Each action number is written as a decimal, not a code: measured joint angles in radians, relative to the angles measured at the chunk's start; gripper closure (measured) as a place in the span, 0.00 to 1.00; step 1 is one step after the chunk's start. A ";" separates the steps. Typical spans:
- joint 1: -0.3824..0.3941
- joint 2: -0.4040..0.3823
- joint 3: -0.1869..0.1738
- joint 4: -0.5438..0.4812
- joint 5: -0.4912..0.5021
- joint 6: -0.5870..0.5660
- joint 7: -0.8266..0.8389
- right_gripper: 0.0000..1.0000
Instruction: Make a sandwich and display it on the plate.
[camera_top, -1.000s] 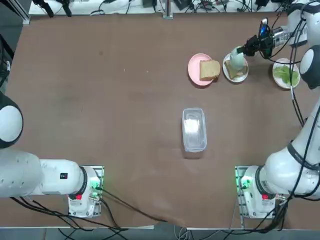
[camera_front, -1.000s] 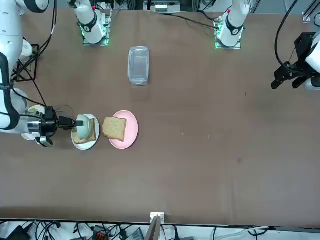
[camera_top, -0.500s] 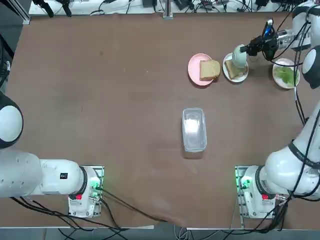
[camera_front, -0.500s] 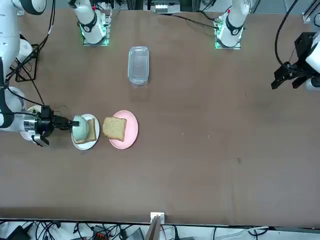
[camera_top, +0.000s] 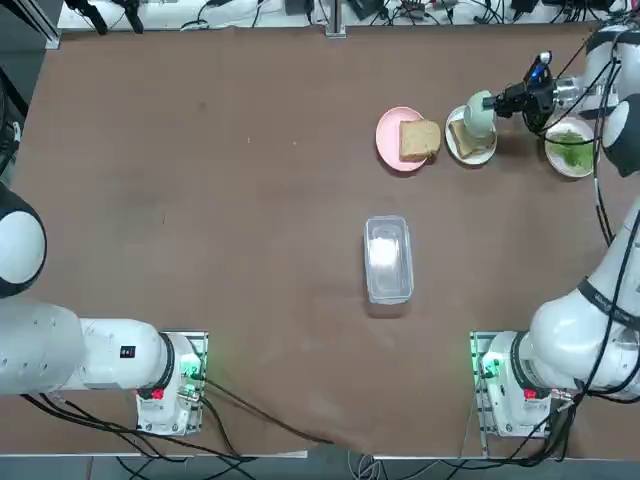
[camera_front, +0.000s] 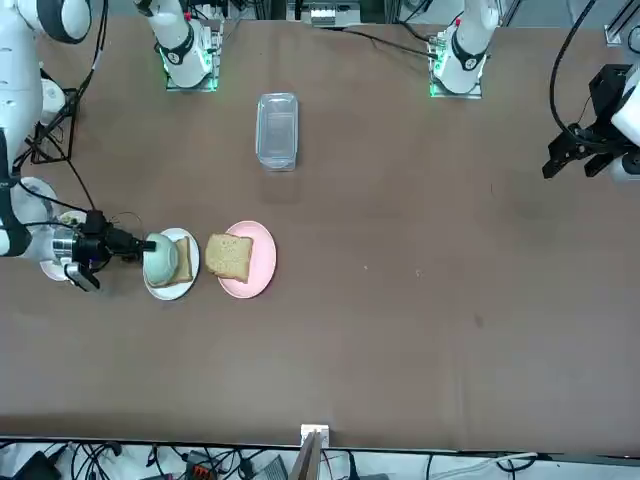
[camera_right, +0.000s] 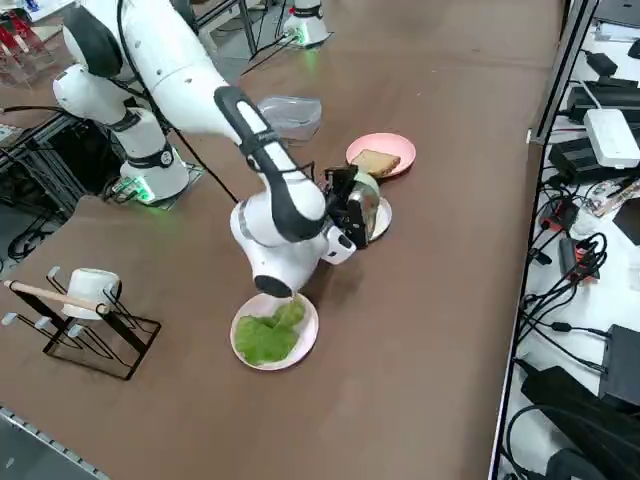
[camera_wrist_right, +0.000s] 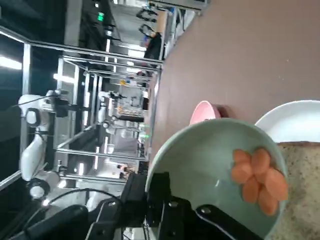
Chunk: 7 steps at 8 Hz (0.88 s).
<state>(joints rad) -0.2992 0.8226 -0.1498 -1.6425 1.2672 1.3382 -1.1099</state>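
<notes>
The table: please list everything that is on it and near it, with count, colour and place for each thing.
White plate: 1 of 2, holds a tan bread slice, middle of the three plates.
White plate: second of 2, holds green lettuce, by the right edge in the top view.
Pink plate: 1, holds a tan bread slice, left of the white ones in the top view.
Cup: 1, pale green, tilted over the middle plate's bread, orange slices inside.
Clear container: 1, table centre.
Wire rack: 1, black, holds a white cup, near table corner in the right side view.
Right pincer: shut on the cup's rim.
</notes>
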 joint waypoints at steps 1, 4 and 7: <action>-0.005 0.011 0.000 0.000 0.018 -0.019 -0.009 0.97; -0.027 0.018 0.000 0.001 0.041 -0.059 -0.034 0.97; -0.040 0.030 0.000 0.001 0.056 -0.099 -0.049 0.97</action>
<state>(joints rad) -0.3388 0.8522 -0.1498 -1.6419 1.3235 1.2388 -1.1586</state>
